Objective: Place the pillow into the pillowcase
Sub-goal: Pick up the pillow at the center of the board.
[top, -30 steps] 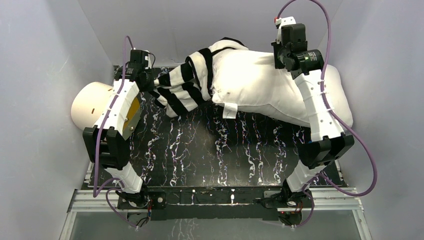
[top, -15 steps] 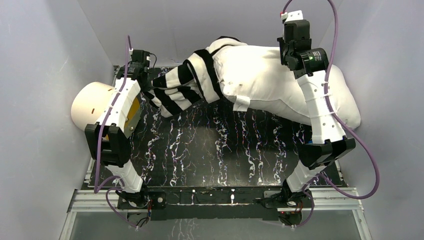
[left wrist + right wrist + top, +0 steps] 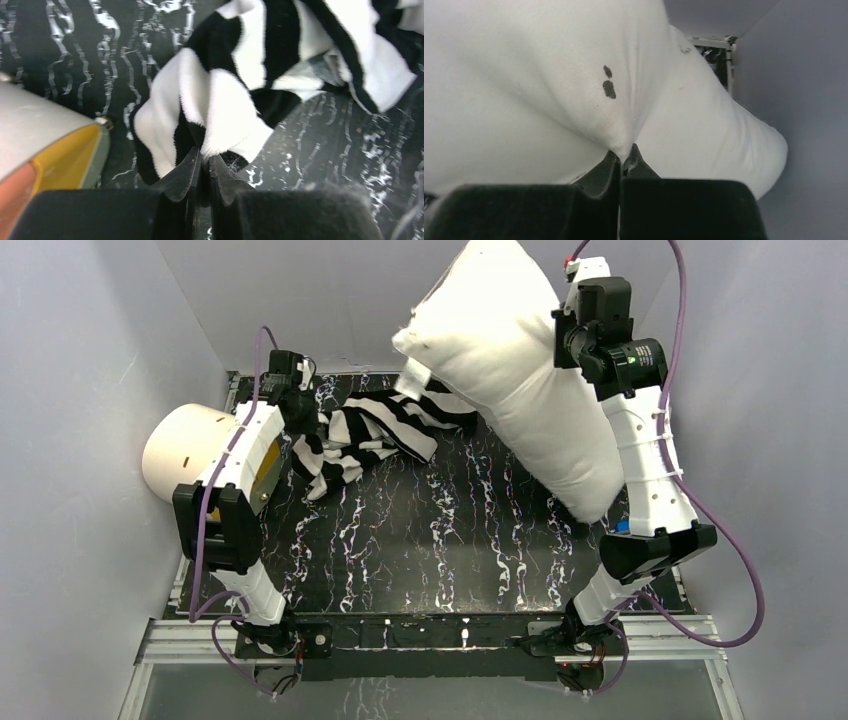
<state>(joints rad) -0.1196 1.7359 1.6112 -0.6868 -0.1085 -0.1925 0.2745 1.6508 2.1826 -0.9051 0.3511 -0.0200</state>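
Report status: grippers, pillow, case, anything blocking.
Left gripper shut on pillowcase. Right gripper shut on pillow, tilted up, outside the case. Cream cylinder beside left arm.

Top view: pillow (image 3: 520, 380) upper corner cut off at edge; hides pillowcase (image 3: 370, 430) right end.

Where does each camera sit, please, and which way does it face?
Top external: above and behind the robot, facing down at table, pillow, pillowcase, left arm, right arm.
Left wrist: on its arm, facing along left gripper, shut on pillowcase.
Right wrist: on its arm, facing along right gripper, shut on pillow.
Shared: top and left wrist show pillowcase.
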